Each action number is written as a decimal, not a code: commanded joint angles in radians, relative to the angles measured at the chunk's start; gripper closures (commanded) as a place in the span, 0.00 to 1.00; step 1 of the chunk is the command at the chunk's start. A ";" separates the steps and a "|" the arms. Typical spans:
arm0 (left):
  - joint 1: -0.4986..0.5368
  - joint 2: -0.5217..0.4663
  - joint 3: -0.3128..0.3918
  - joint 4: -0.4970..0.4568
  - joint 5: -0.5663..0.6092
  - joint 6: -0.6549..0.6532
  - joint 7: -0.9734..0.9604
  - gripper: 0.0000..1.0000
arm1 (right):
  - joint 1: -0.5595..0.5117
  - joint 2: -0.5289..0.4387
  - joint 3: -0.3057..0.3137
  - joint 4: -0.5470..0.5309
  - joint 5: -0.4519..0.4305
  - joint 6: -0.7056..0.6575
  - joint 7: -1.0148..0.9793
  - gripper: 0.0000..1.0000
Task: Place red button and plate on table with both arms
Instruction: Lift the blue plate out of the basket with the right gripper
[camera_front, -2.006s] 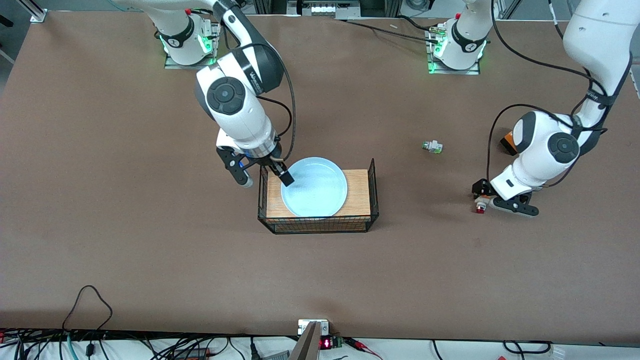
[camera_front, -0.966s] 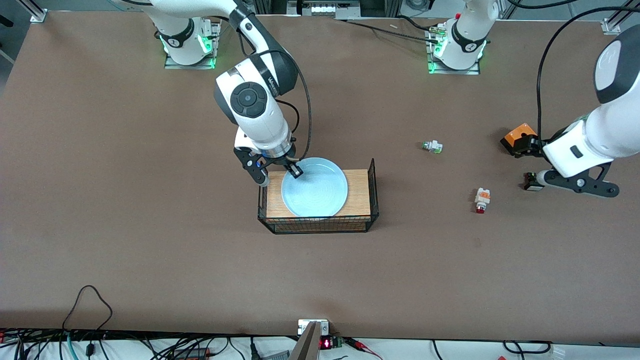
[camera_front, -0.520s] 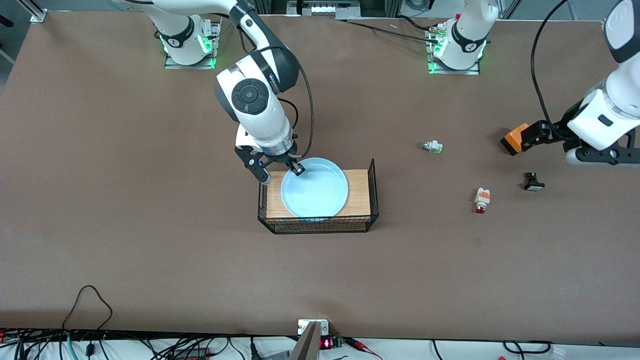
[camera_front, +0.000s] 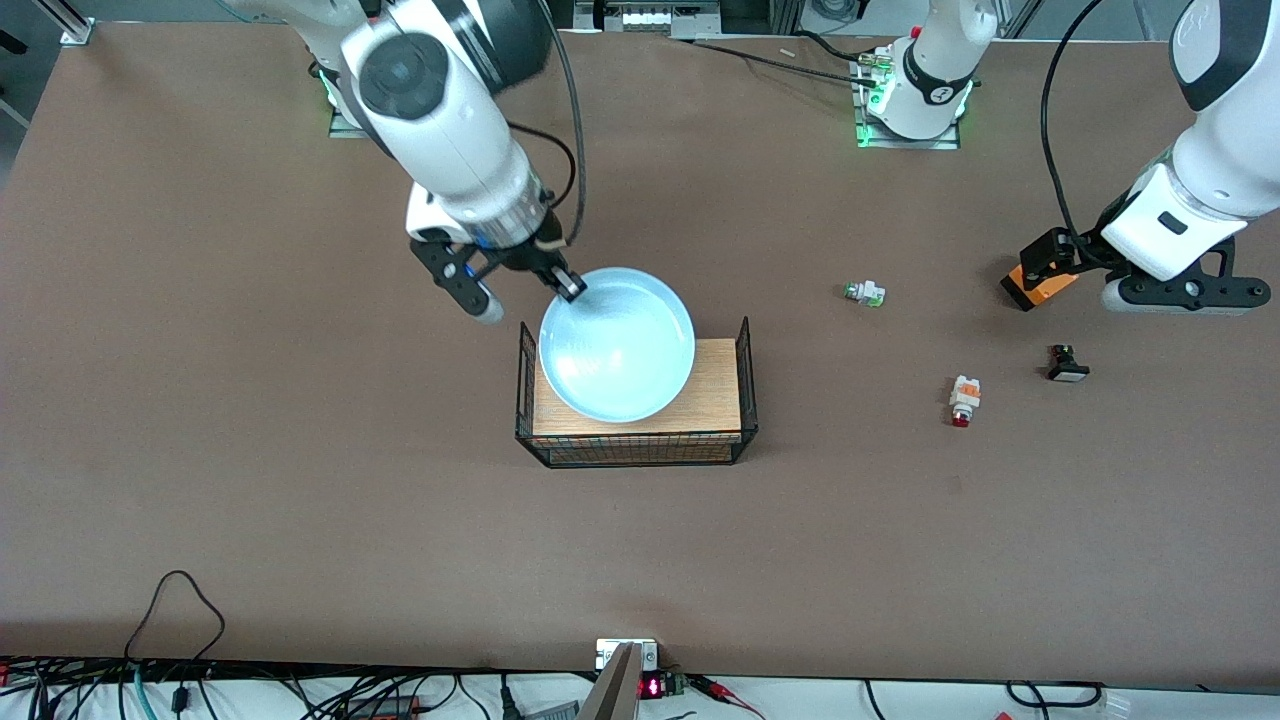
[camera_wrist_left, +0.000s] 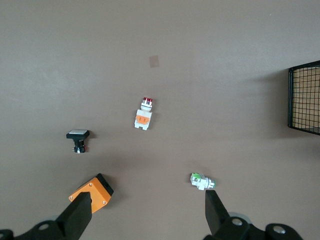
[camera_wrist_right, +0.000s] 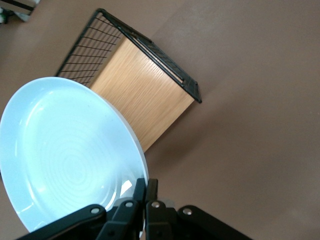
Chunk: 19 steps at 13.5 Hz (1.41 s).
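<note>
Pale blue and tilted, the plate (camera_front: 617, 344) hangs above the wire-sided wooden tray (camera_front: 716, 399), pinched at its rim by the right gripper (camera_front: 560, 285), whose fingers (camera_wrist_right: 140, 190) are clamped tight on the edge in the right wrist view, hiding that part of the rim. The red button (camera_front: 963, 400) lies flat on the brown table (camera_front: 250, 450) toward the left arm's end, its long axis running toward the front camera, red cap at the nearer end and orange block at the farther one. The left gripper (camera_front: 1175, 292) hovers empty over the table with its fingers (camera_wrist_left: 77, 220) spread wide, high above an orange box (camera_front: 1040, 281) that the arm partly covers. A small black part with a white top (camera_front: 1066, 364) rests just beside the button, nearer the table's end. A white part with a green tip (camera_front: 864, 293) sits farther from the camera, between button and tray.
</note>
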 joint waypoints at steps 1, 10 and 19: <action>-0.002 -0.010 0.001 0.010 0.020 -0.027 0.003 0.00 | -0.054 -0.047 0.000 0.041 0.053 -0.099 -0.105 1.00; -0.003 -0.013 -0.002 0.014 0.020 -0.047 0.003 0.00 | -0.493 -0.028 0.003 0.037 0.043 -0.335 -1.015 1.00; -0.005 -0.013 -0.004 0.016 0.022 -0.045 0.005 0.00 | -0.657 -0.028 0.004 -0.273 -0.114 -0.162 -1.402 1.00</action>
